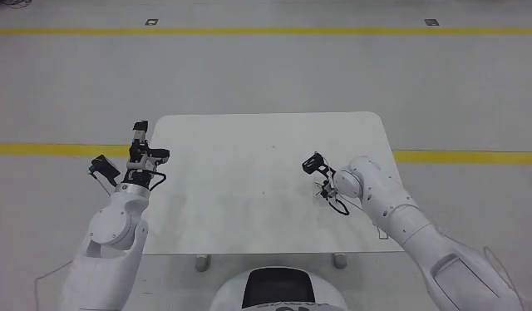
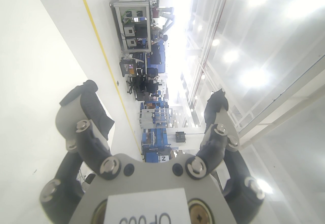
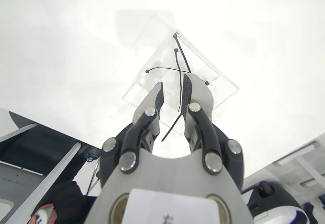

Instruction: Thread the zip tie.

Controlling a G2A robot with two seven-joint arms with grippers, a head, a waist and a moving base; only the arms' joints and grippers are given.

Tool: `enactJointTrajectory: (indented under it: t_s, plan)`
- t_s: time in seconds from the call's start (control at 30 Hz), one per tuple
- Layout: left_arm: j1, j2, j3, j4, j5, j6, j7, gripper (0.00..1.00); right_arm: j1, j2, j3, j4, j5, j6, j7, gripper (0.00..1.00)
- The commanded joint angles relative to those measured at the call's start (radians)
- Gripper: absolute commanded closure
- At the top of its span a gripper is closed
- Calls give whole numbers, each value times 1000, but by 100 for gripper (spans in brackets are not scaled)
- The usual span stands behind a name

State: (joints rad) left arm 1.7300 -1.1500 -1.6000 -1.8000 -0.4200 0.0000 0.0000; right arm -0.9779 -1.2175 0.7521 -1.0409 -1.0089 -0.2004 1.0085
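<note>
Several black zip ties [image 3: 179, 75] lie crossed on a clear plastic plate [image 3: 223, 88] on the white table [image 1: 249, 145]. My right gripper [image 3: 173, 80] hovers just over them, open. One tie runs up between its fingers, close beside one ribbed pad [image 3: 186, 90], and nothing is gripped. From above, the right gripper [image 1: 326, 193] is at the table's right side, with the ties [image 1: 336, 203] under it. My left gripper [image 2: 153, 89] is open and empty, held up at the table's left edge [image 1: 148, 143] and pointing away from the table.
The white table top is bare across its middle and far side. A yellow floor line [image 1: 266, 31] runs behind the table, and another one [image 1: 465, 156] passes beside it.
</note>
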Motion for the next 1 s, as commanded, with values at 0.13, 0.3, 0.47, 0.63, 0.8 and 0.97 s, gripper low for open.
enactJointTrajectory:
  t_s: [0.13, 0.3, 0.47, 0.63, 0.8, 0.97]
  plan:
    - [0, 0, 0, 0, 0, 0, 0, 0, 15, -15, -19, 41, -5, 4, -16, 85]
    - [0, 0, 0, 0, 0, 0, 0, 0, 24, -28, -34, 71, -16, 12, -37, 83]
    - [0, 0, 0, 0, 0, 0, 0, 0, 29, -37, -44, 88, -31, 22, -54, 83]
    - [0, 0, 0, 0, 0, 0, 0, 0, 33, -45, -50, 103, -44, 28, -61, 84]
    - [0, 0, 0, 0, 0, 0, 0, 0, 36, -52, -55, 117, -54, 33, -63, 90]
    - [0, 0, 0, 0, 0, 0, 0, 0, 41, -59, -57, 133, -58, 35, -64, 95]
